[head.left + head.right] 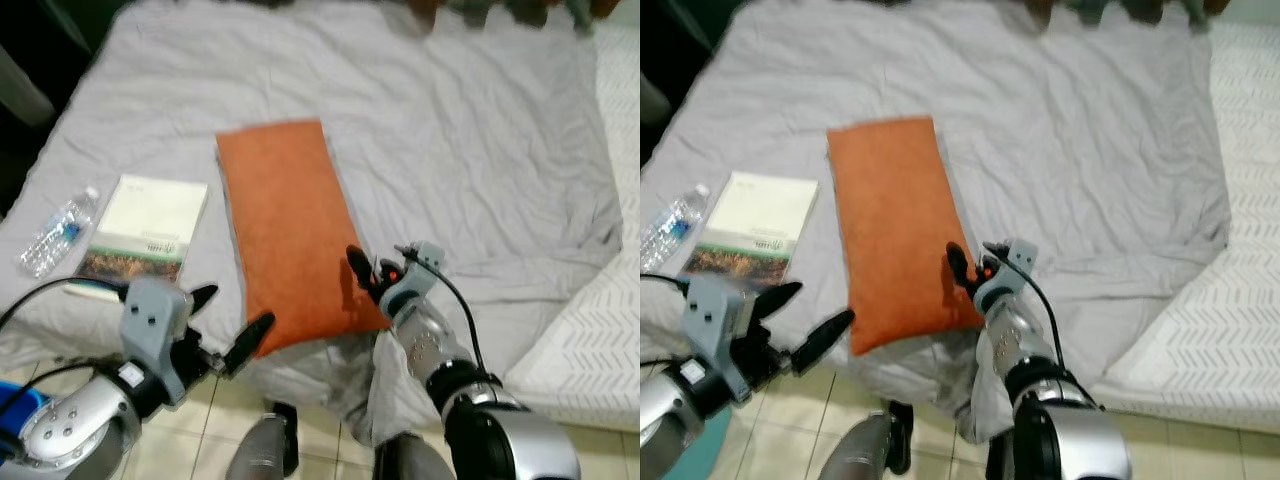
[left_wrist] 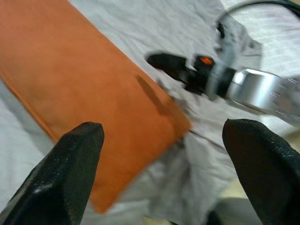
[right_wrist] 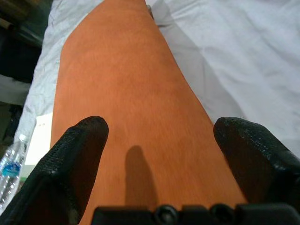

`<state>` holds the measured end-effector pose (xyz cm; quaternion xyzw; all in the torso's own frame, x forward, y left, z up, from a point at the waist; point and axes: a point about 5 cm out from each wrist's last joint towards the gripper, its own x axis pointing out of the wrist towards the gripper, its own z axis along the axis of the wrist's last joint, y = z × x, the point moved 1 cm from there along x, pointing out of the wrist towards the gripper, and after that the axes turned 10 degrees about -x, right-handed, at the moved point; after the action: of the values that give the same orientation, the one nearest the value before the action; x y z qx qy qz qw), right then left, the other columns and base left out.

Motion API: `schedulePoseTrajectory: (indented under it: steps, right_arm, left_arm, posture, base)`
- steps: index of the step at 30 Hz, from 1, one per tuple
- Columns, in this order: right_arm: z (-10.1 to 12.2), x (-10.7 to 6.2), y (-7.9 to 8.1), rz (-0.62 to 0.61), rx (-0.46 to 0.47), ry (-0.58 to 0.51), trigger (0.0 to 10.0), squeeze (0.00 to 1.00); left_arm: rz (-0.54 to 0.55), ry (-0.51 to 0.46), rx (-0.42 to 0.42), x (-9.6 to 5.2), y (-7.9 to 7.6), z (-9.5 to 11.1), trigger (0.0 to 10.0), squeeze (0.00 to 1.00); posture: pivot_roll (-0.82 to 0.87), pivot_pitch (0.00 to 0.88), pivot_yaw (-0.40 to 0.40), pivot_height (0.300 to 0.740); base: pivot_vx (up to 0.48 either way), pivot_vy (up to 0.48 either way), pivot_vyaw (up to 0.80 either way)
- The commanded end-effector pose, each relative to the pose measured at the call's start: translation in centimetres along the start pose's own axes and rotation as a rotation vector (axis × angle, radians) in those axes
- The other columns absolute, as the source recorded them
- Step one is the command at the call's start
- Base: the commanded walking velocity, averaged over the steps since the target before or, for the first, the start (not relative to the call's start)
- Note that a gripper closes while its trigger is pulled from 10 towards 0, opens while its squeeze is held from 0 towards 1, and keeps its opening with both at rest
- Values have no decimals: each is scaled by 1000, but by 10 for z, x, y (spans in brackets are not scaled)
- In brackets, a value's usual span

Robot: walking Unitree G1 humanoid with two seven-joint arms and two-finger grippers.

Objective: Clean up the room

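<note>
Nearest the camera, tiled floor (image 1: pixel 215 410) showed below the bed edge, with the robot's own legs dimly visible there.

Left gripper (image 1: pixel 232 322) hovered well above the near edge of the bed, fingers spread wide apart, holding nothing. Its tips pointed toward the near end of the orange pillow (image 1: pixel 290 225), clear of it. In the left wrist view both black fingers (image 2: pixel 65 176) framed the pillow's near corner, the sheet bunched beneath it.

Right gripper (image 1: pixel 365 275) sat at the pillow's near right corner, one dark fingertip over the orange fabric and casting a shadow on it. The right wrist view showed its fingers (image 3: pixel 77 157) spread apart, with the pillow's length running away between them. Nothing was pinched. Whether the tips touched the fabric, cannot tell.

The pillow lay flat on the grey sheet (image 1: pixel 470 150), long axis running away from the robot, its near end at the bed's edge.

Left of the pillow, a book (image 1: pixel 145 230) lay flat on the sheet, near but apart from it. Further left, a clear plastic water bottle (image 1: pixel 58 235) with a blue label lay on its side just beside the book.

To the right, bare white patterned mattress (image 1: pixel 590 340) showed beyond the sheet's edge.
</note>
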<state>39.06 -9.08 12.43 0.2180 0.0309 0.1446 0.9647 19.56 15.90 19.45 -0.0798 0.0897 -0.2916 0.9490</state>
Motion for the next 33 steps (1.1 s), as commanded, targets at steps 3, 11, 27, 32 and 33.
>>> schedulePoseTrajectory:
  steps: [3,11,27,32,33]
  right_arm:
    - [-18,-2,7,19,59,73,10000,0]
    - [-50,-9,21,51,16,236,10000,0]
    - [-84,-18,57,189,38,358,0,0]
    - [-85,-18,55,161,78,360,0,0]
    - [-86,-19,54,155,102,365,0,0]
  left_arm:
    - [15,44,-36,-11,-9,-5,10000,0]
    - [56,81,-80,-23,-17,-12,10000,0]
    - [41,157,-84,-28,-27,-21,10000,0]
    - [39,165,-89,-29,-29,-23,10000,0]
    - [35,166,-93,-28,-30,-24,10000,0]
  posture:
    - [336,611,9,740]
    - [347,620,-7,740]
    - [340,620,-4,740]
    - [333,623,-8,740]
    - [330,621,-9,740]
  base:
    - [0,0,0]
    - [0,0,0]
    - [0,0,0]
    - [0,0,0]
    - [0,0,0]
